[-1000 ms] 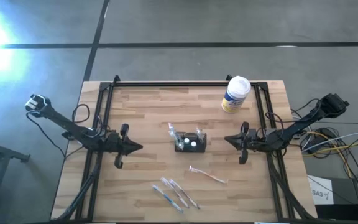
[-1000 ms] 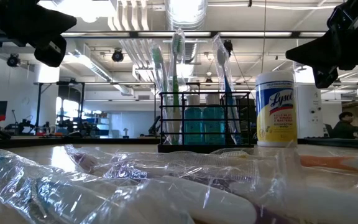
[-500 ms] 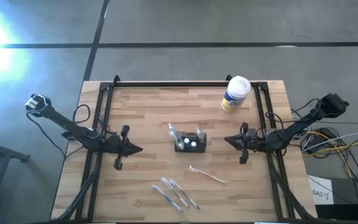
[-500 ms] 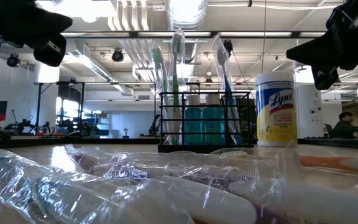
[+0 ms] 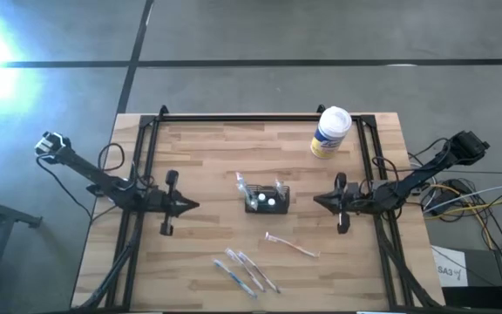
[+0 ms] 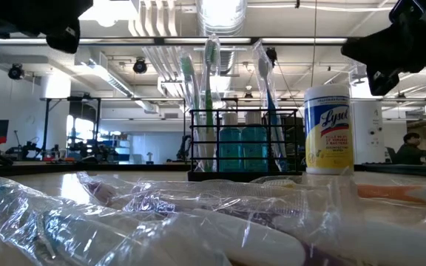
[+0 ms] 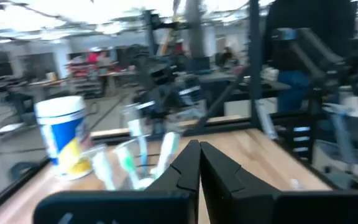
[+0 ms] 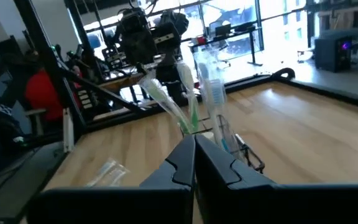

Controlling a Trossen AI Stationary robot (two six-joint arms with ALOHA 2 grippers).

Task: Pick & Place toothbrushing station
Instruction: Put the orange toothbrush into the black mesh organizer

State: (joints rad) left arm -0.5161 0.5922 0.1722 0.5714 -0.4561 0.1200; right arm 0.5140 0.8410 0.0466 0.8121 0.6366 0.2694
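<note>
Toothbrush holder [image 5: 267,199] stands upright mid-table, brushes in it, nothing gripping it. Left gripper [image 5: 192,206] hangs near table's left edge, fingers together, holding nothing. Right gripper [image 5: 319,201] near right edge, fingers together, holding nothing. Wipes canister [image 5: 329,133] stands near far right corner.

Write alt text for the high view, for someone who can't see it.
Overhead, the toothbrushing station stands mid-table between the shut left gripper and shut right gripper, neither touching it. A white-and-yellow canister stands at the far right; loose toothbrushes lie nearer the front edge.
</note>
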